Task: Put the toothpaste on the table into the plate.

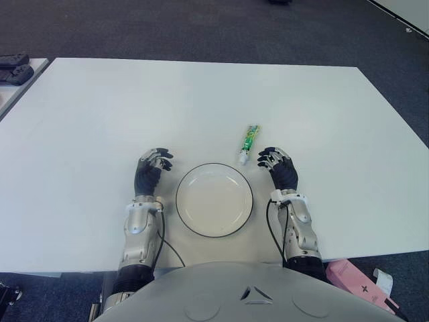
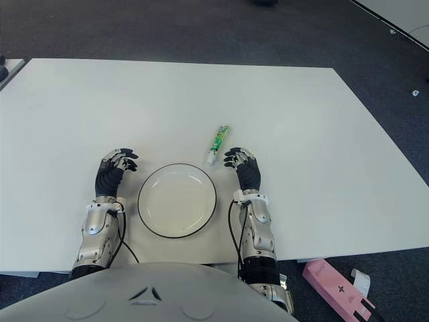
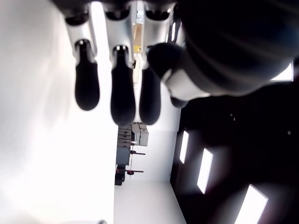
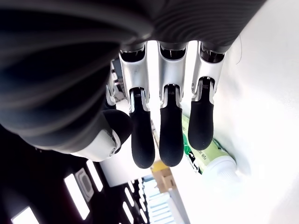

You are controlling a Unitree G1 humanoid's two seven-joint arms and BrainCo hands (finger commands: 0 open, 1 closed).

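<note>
Two eye views give the whole layout: white bench [image 1: 100, 107], round white plate [image 1: 214, 199] with dark rim near the front edge, left hand [image 1: 151, 169] just left of the plate, right hand [image 1: 278, 166] just right of it, both with fingers loosely bent and holding nothing. Toothpaste [image 1: 249, 143], a green and white tube, lies flat on the bench beyond the plate's right rim, outside it, just beside the right hand's fingertips. Long axis runs near-to-far with a slight tilt; white cap end points toward the robot and slightly left, crimped end away. Right wrist view adds what the eye views cannot: the tube's cap end close under the right hand's fingers [image 4: 170, 135], with a gap, no contact. Left wrist view shows only that hand's fingers [image 3: 122, 88] over bare bench. Pink box [image 1: 355, 285] on the floor at the robot's right.
</note>
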